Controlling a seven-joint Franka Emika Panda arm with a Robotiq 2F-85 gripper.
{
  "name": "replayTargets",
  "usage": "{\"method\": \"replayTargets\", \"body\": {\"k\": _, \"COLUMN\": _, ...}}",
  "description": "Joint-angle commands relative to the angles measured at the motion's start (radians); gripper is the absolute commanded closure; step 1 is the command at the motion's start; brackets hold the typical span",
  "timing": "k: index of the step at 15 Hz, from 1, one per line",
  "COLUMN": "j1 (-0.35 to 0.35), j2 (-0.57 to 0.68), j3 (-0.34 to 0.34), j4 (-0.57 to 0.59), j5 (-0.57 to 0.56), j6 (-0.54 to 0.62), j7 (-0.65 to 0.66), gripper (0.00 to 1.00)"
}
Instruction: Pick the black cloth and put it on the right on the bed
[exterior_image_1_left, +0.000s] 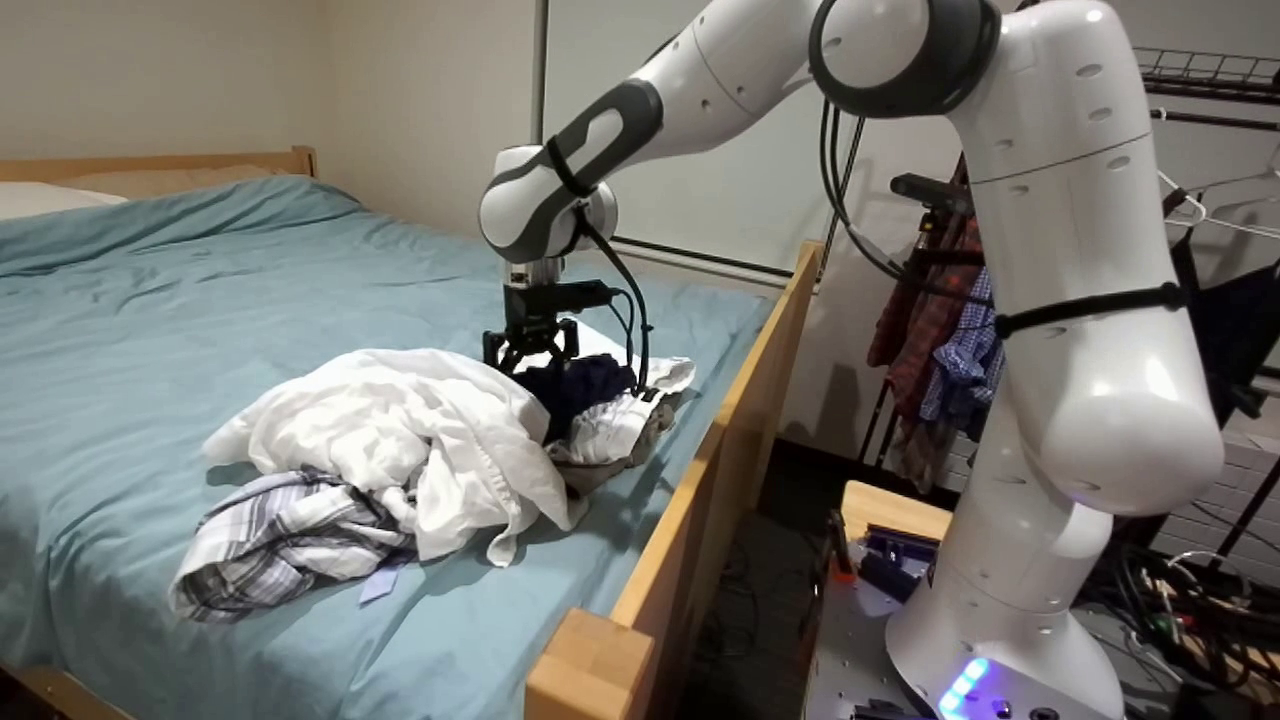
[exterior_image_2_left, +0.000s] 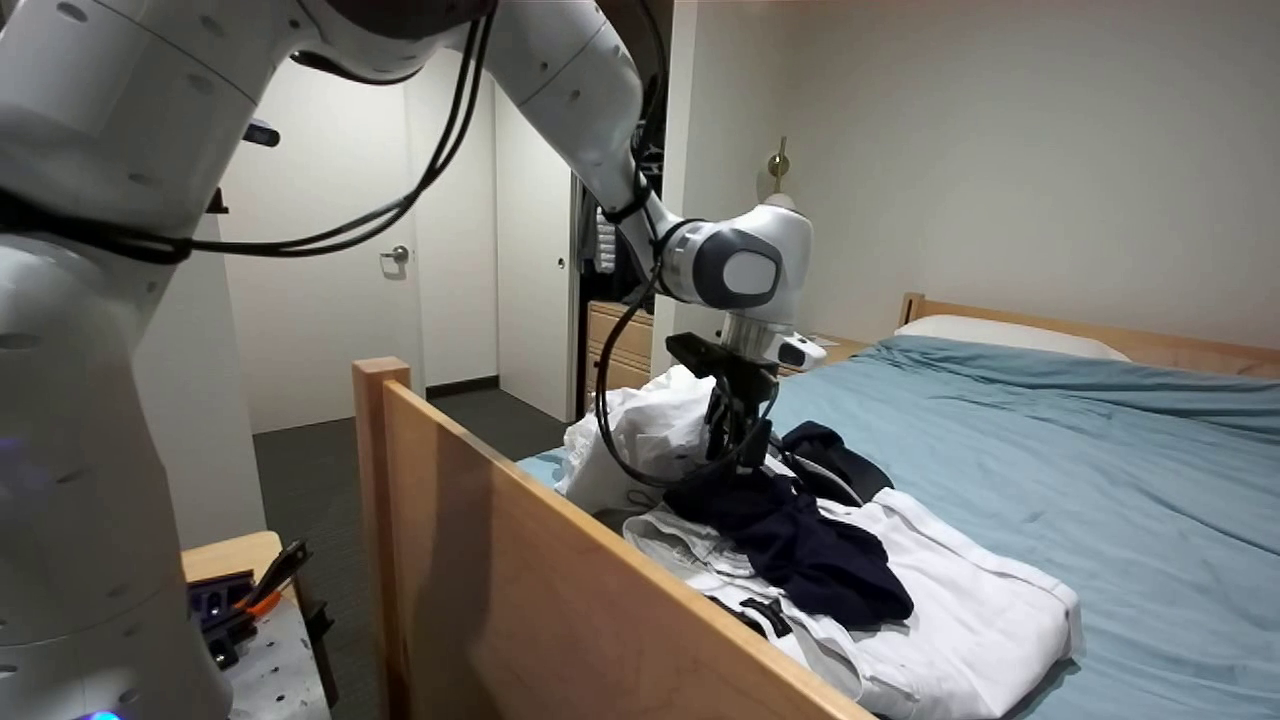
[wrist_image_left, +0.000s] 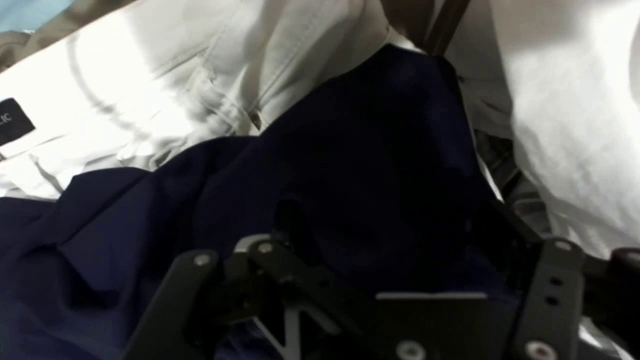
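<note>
The dark cloth (exterior_image_2_left: 800, 550) lies on white clothes (exterior_image_2_left: 990, 610), the end effector (wrist_image_left: 397, 225) spread apart at one end of it; apparently grasping, lifting and placing it rightward all remain.

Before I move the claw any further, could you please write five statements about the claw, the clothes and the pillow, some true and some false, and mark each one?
1. In the wrist view, the claw is open at the navy cloth. True.
2. The navy cloth lies directly on the blue sheet. False: much of it lies over a folded white garment.
3. A plaid garment touches the crumpled white cloth. True.
4. The plaid garment lies between the crumpled white cloth and the navy cloth. False: the crumpled white cloth is in the middle.
5. A white pillow lies by the headboard. True.
</note>
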Motion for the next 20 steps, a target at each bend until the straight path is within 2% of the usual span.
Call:
{"method": "replayTargets", "body": {"k": 1, "j1": 0.004, "j2": 0.057, "j3": -0.005, "j4": 0.054, "j5": -0.005, "j6": -0.032, "j7": 0.031, "gripper": 0.39}}
{"method": "replayTargets", "body": {"k": 8, "j1": 0.000, "j2": 0.075, "j3": -0.009, "j4": 0.062, "j5": -0.008, "j6": -0.036, "j7": 0.023, "gripper": 0.84}}
{"method": "replayTargets", "body": {"k": 10, "j1": -0.006, "j2": 0.072, "j3": -0.009, "j4": 0.058, "j5": -0.002, "j6": -0.034, "j7": 0.014, "gripper": 0.93}}
{"method": "replayTargets", "body": {"k": 13, "j1": -0.012, "j2": 0.066, "j3": -0.014, "j4": 0.052, "j5": 0.000, "j6": -0.029, "j7": 0.009, "gripper": 0.95}}
{"method": "replayTargets", "body": {"k": 15, "j1": -0.029, "j2": 0.043, "j3": -0.013, "j4": 0.031, "j5": 0.012, "j6": -0.015, "j7": -0.016, "gripper": 0.92}}
{"method": "replayTargets", "body": {"k": 20, "j1": -0.084, "j2": -0.063, "j3": -0.042, "j4": -0.046, "j5": 0.039, "j6": -0.007, "j7": -0.024, "gripper": 0.92}}
